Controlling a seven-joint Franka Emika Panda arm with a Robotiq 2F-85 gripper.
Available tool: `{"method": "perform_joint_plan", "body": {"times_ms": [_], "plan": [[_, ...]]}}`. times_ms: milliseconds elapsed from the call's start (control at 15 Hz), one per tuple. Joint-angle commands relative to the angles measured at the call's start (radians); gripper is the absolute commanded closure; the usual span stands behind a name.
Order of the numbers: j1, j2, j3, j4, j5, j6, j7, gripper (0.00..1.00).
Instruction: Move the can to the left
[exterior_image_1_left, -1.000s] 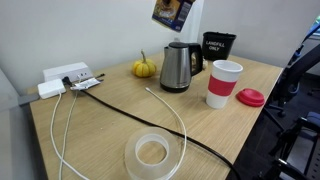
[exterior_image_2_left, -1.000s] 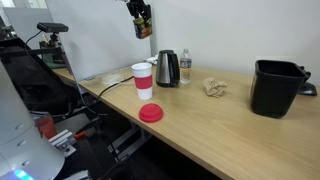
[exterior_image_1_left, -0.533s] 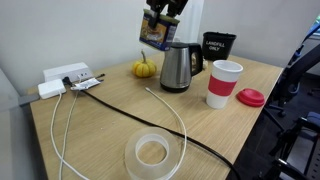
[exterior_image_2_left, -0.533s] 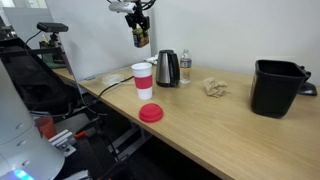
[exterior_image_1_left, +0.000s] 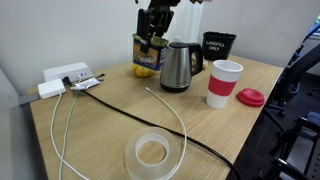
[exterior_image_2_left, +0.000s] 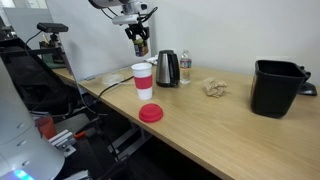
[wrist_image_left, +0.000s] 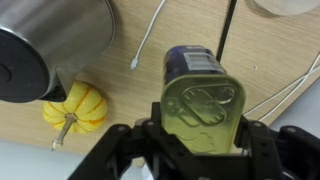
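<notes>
Your hand (wrist_image_left: 202, 140) is clamped on the can (exterior_image_1_left: 147, 52) — held clear of the desk (exterior_image_1_left: 100, 130), just beside the kettle (exterior_image_1_left: 177, 66); a small pumpkin (wrist_image_left: 74, 107) sits by the kettle's base.

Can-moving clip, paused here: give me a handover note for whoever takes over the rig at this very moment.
Tool: shut on the small yellow-gold rectangular tin can.
Can: held in the air, clear of the wooden table, close to the small orange pumpkin and the steel kettle.
Done: can grasped and lifted.
Left: carry it to the left, set it down on a bare part of the table, open the tool, withdraw.
</notes>
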Motion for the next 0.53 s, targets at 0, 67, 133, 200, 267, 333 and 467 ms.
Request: {"method": "perform_joint_plan", "body": {"times_ms": [0, 67, 133, 200, 267, 333, 467], "plan": [[0.020, 0.058, -0.004, 0.053, -0.046, -0.006, 0.044, 0.62], [0.023, 0.078, -0.001, 0.067, -0.029, 0.000, 0.050, 0.62], [0.027, 0.097, 0.000, 0.080, -0.020, 0.006, 0.061, 0.62], [0.035, 0.121, -0.004, 0.095, -0.027, 0.017, 0.074, 0.62], [0.041, 0.141, -0.007, 0.109, -0.031, 0.021, 0.083, 0.62], [0.047, 0.162, -0.010, 0.123, -0.035, 0.026, 0.089, 0.62], [0.057, 0.201, -0.013, 0.148, -0.034, 0.031, 0.091, 0.62]]}}
